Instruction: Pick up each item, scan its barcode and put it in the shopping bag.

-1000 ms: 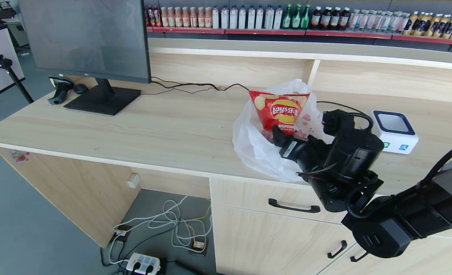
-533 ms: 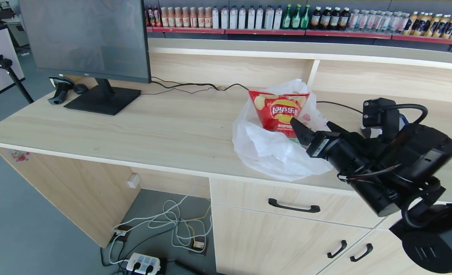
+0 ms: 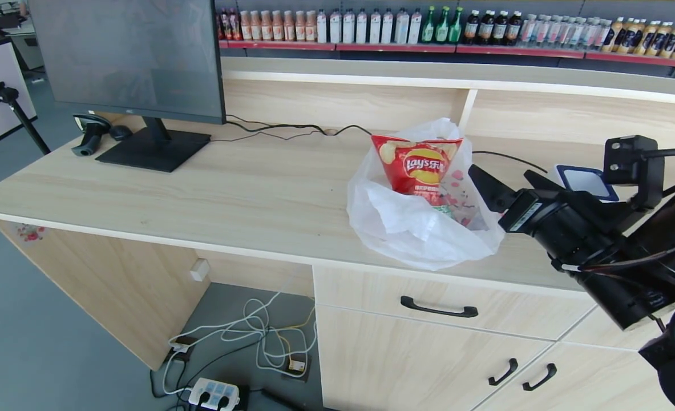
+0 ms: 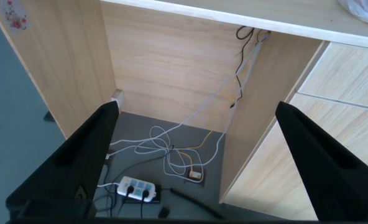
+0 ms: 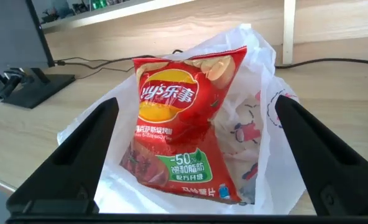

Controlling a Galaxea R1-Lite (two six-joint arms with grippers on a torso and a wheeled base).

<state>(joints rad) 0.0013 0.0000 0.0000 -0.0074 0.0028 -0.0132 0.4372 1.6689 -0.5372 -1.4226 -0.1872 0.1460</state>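
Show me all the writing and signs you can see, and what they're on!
Chip bag: a brand logo in white letters; a green tag with a percent-off number lower down; the smaller print is too blurred to read.
Shopping bag: red printed pictures, no readable words.
Monitor: a tiny logo on its lower edge, too small to read.
Shelf bottles: labels too small to read.
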